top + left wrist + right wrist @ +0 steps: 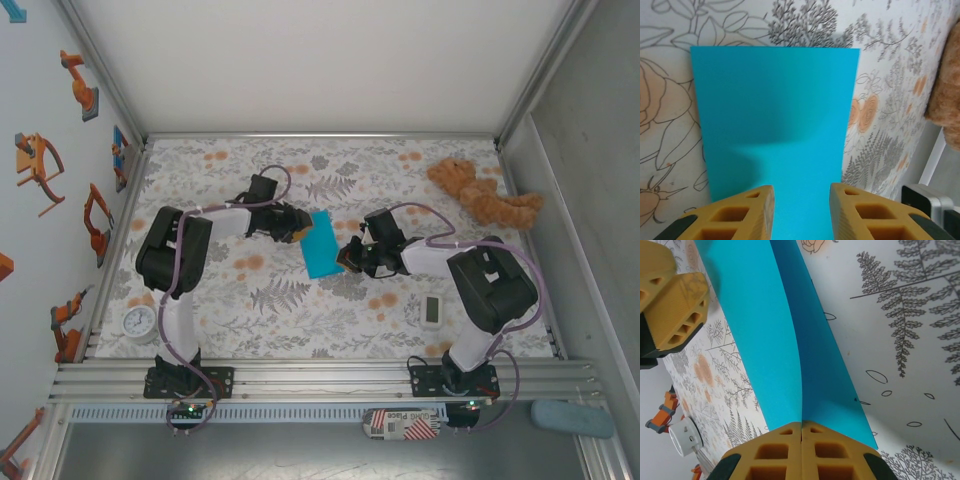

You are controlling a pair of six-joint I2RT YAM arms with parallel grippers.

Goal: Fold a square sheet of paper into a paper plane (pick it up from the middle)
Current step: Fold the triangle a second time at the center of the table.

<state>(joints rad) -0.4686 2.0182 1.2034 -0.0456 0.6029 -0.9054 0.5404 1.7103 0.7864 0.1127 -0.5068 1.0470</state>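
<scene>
The square sheet of paper [322,243] sits at the middle of the top view on the flower-patterned desk [300,320], between the two arms. In the right wrist view the right pincer [801,447] is pressed together at the bottom of the frame, pinching the sheet's near edge, and the cyan paper [770,330] rises from it as two curved layers meeting at a fold. The left pincer [801,212] is spread - its yellow fingers [742,215] stand apart at the bottom of its own view with the paper [775,110] running between them. A brown teddy bear [485,195] lies upper right, and a white timer [432,310] lower right.
</scene>
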